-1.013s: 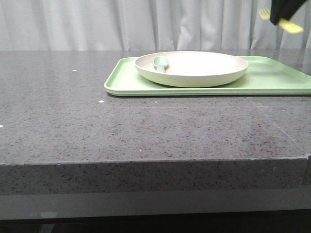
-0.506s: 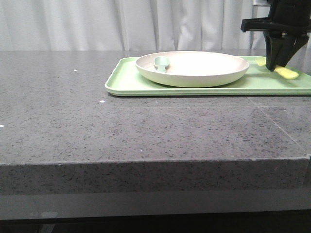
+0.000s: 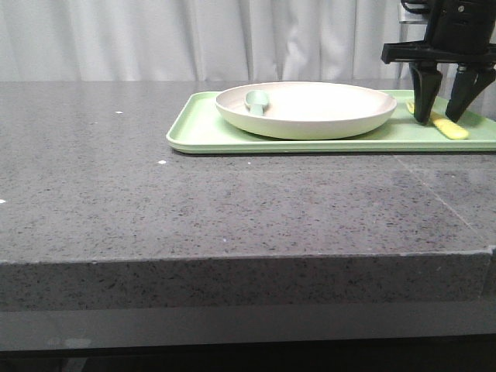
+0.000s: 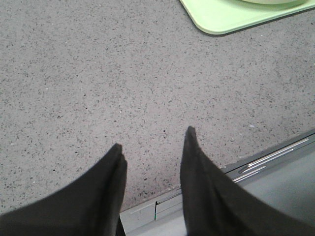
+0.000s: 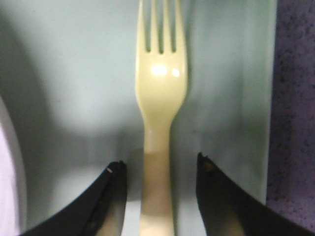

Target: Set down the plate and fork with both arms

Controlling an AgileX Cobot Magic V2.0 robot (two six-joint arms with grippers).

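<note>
The tabletop is the biggest thing before me, dark grey speckled stone running to a front edge, with a pale curtain behind it. On its far right part lies the flat light-green tray, one corner of which also shows in my left wrist view. The plate, round and cream-beige with a raised rim, sits on the tray, and a pale grey-green spoon rests in its left part.

My right claw hangs over the tray's right end, just beside the plate, with its black fingers spread apart and pointing down. The fork, small and pale yellow, lies flat on the tray between those fingers. In the right wrist view its handle runs through the gap with tray showing on either side of it, so I grip nothing there, and its tines point away from the wrist.

My left claw is out of the front view; its own camera shows it over bare tabletop near the front edge, well apart from the tray, fingers parted and empty.
</note>
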